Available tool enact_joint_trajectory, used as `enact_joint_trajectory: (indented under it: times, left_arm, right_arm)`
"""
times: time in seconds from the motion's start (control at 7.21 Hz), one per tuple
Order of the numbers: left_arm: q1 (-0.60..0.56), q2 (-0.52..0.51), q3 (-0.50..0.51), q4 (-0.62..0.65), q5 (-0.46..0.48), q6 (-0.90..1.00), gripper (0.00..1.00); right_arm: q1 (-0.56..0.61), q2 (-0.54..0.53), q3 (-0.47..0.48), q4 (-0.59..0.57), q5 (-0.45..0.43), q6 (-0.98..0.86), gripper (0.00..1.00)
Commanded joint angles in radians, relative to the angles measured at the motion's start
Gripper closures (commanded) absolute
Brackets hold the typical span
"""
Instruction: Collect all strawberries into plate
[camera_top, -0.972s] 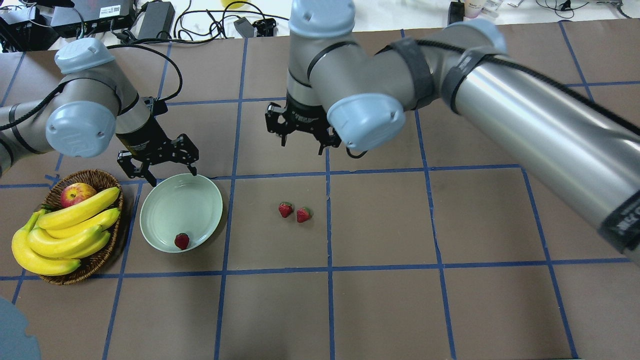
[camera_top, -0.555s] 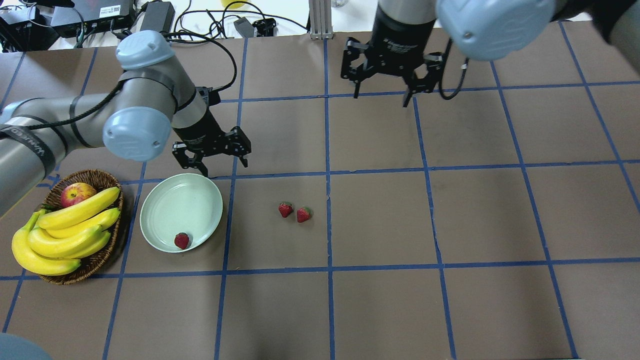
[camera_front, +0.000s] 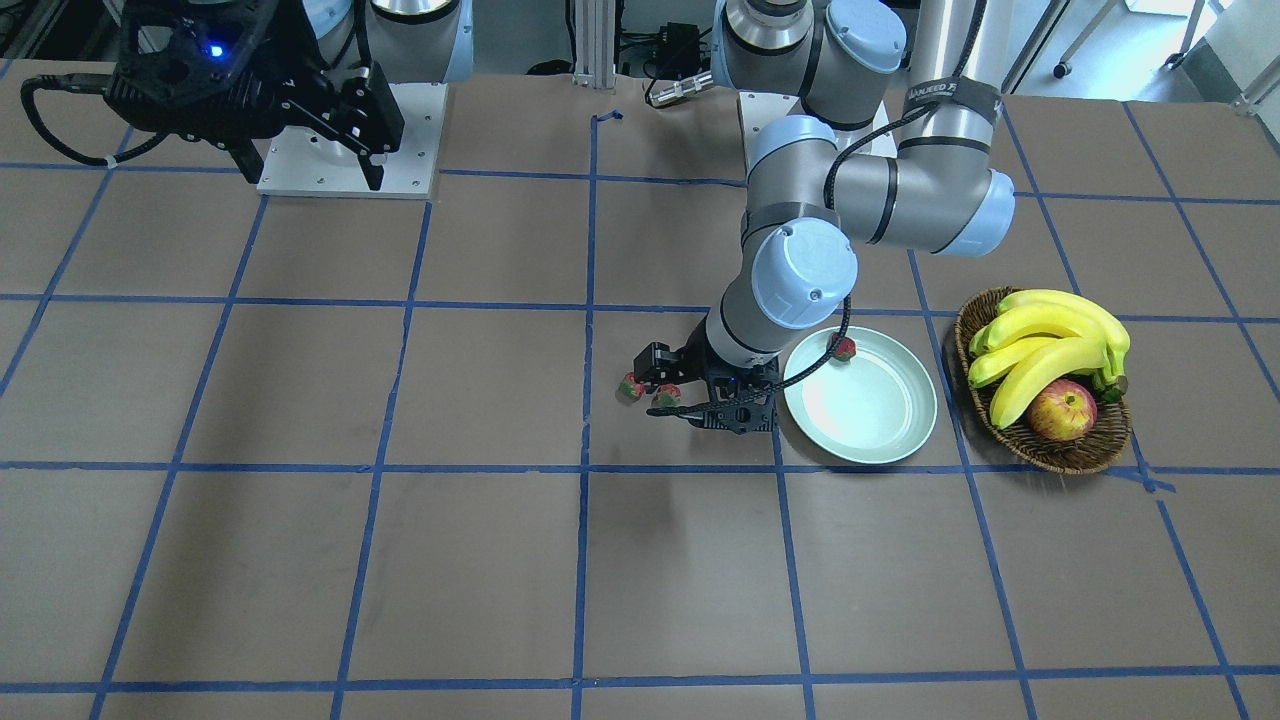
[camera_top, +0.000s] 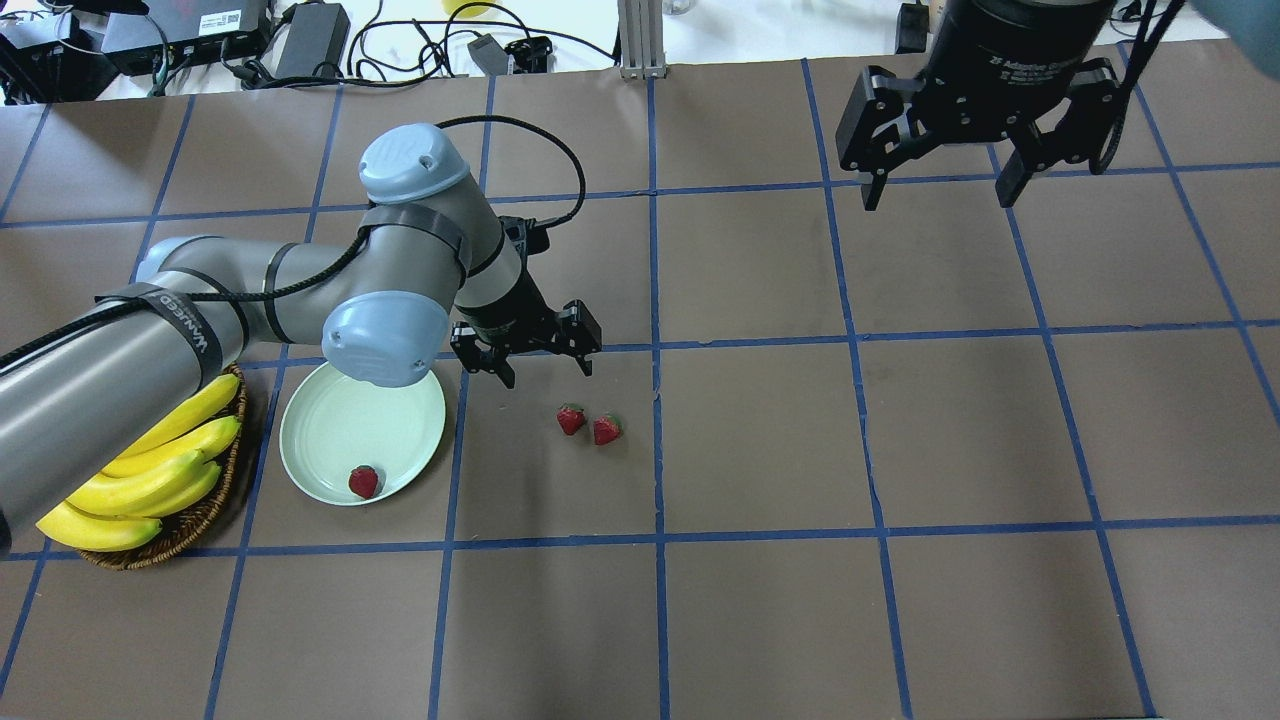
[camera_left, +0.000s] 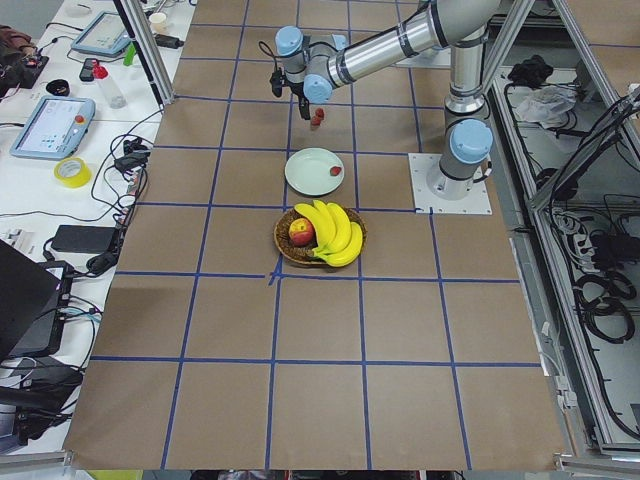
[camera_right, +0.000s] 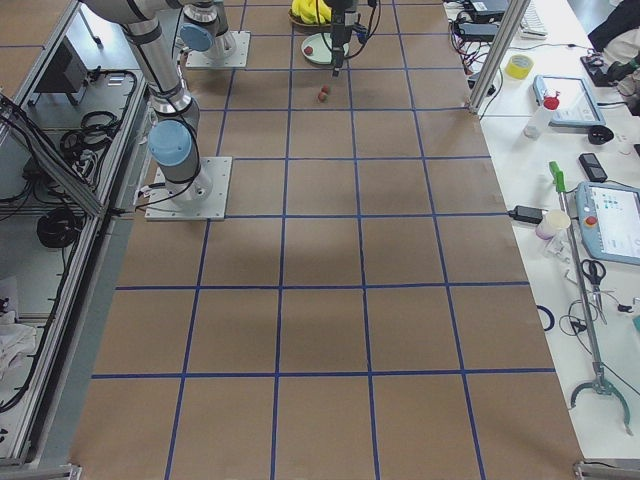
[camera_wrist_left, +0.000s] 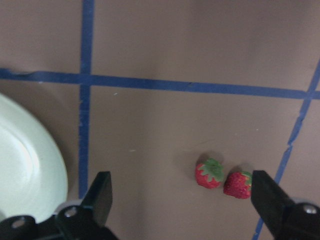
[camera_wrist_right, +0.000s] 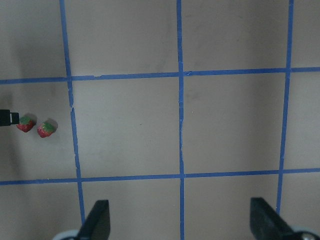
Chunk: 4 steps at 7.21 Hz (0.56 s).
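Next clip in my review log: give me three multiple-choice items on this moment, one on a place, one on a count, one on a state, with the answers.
1. Where does the plate sit?
A. between the basket and the two loose strawberries
B. under the right gripper
C. on top of the basket

2. How many strawberries lie in the plate?
A. none
B. one
C. three

3. The left gripper is:
A. shut on a strawberry
B. open and empty
C. shut on the plate's rim

Answers: A, the overhead view shows basket, plate and berries in a row. B, a single strawberry lies near the rim. B, the left wrist view shows its fingers apart with nothing between them.
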Motion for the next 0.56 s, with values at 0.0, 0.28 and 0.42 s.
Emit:
enact_joint_trajectory:
  times: [0.0, 0.28, 0.42]
  left_arm:
    - [-0.009, -0.008, -0.066, 0.047, -0.001, 0.009, 0.16]
    - [-0.011, -0.028, -0.067, 0.046, -0.003, 0.007, 0.3]
    - [-0.013, -0.034, -0.069, 0.046, -0.003, 0.007, 0.36]
  right_arm:
    - [-0.003, -0.061, 0.083, -0.066, -0.003, -0.025, 0.0]
    - [-0.003, -0.06, 0.091, -0.157, -0.003, -0.028, 0.0]
    - [-0.001, -0.054, 0.091, -0.183, -0.001, -0.023, 0.0]
